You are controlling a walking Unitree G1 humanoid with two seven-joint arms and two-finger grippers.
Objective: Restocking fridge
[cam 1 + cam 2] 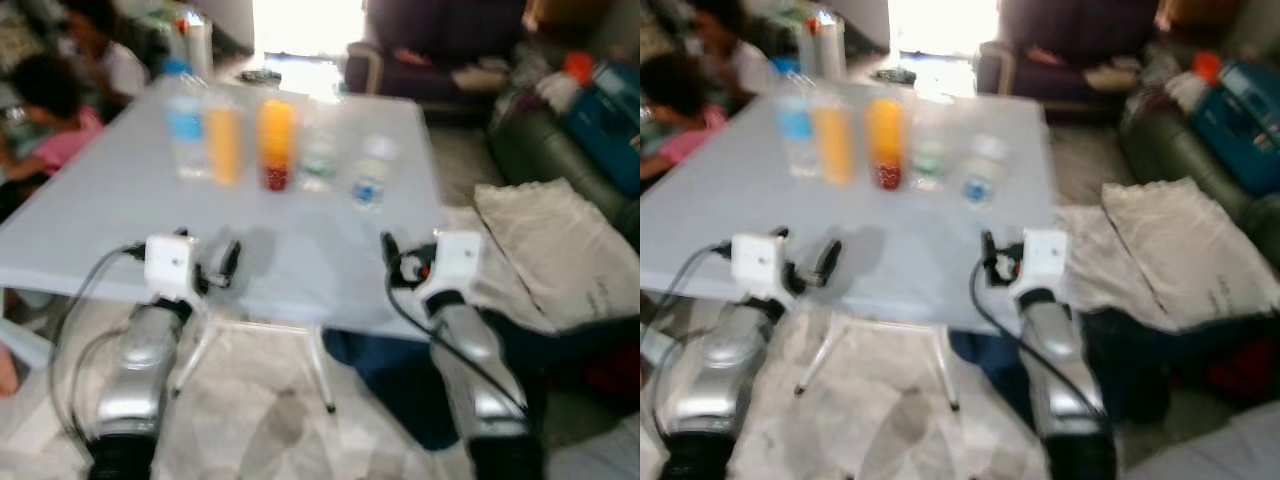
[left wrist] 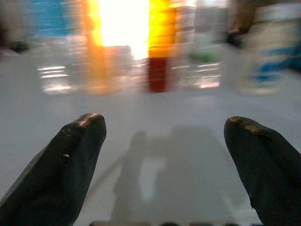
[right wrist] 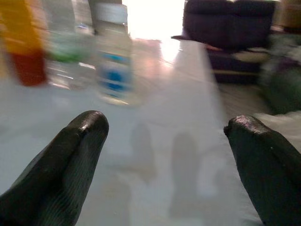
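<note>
Several bottles stand in a row across the middle of the pale grey table (image 1: pixel 120 210): a clear one with a blue label (image 1: pixel 186 130), an orange one (image 1: pixel 224 145), an orange one with a red base (image 1: pixel 276 145), a clear green-labelled one (image 1: pixel 318 160) and a clear blue-labelled one (image 1: pixel 370 175). My left gripper (image 1: pixel 222 265) hovers open over the near table edge, short of the bottles. My right gripper (image 1: pixel 392 262) is open too, near the front right edge; the blue-labelled bottle (image 3: pixel 113 56) stands ahead of it. All views are blurred.
A person in pink (image 1: pixel 55 120) sits at the table's left, another behind. A dark sofa (image 1: pixel 440 50) stands at the back. A beige cloth (image 1: pixel 550 250) lies over a dark seat on the right, with a blue container (image 1: pixel 600 100) behind it.
</note>
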